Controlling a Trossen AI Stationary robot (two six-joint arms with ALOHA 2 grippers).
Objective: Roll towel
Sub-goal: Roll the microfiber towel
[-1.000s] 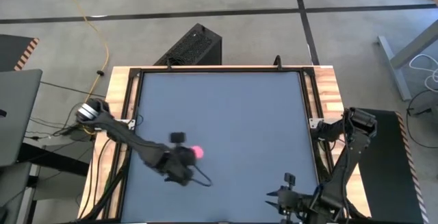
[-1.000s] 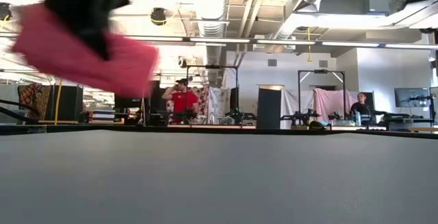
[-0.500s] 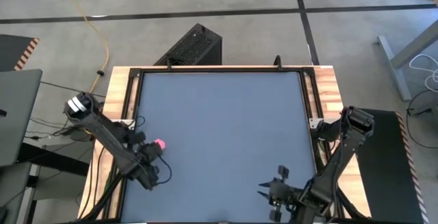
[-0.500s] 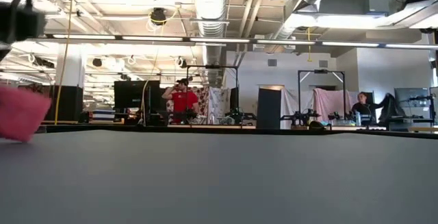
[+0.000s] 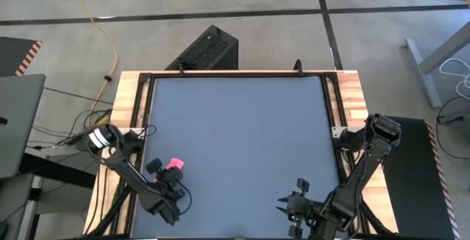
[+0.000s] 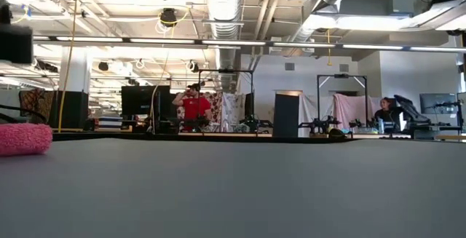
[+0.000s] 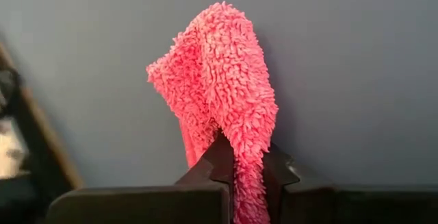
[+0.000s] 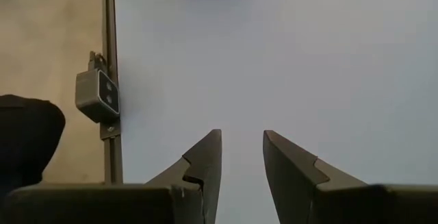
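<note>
A dark grey tabletop (image 5: 242,137) in a wood-edged frame carries one thing: a small bright pink fluffy towel (image 5: 175,165), bunched near the left edge toward the front corner. The left claw (image 7: 236,176) pinches one end of it between closed fingers. The right claw (image 8: 241,157) hangs half-spread and empty over the front right corner.

You get the whole table (image 5: 235,122) from straight above in the high view. The low view sits at tabletop level, facing the room. Each wrist view looks closely down at the tabletop. The towel (image 5: 175,164) shows in high, low and left wrist views.
</note>
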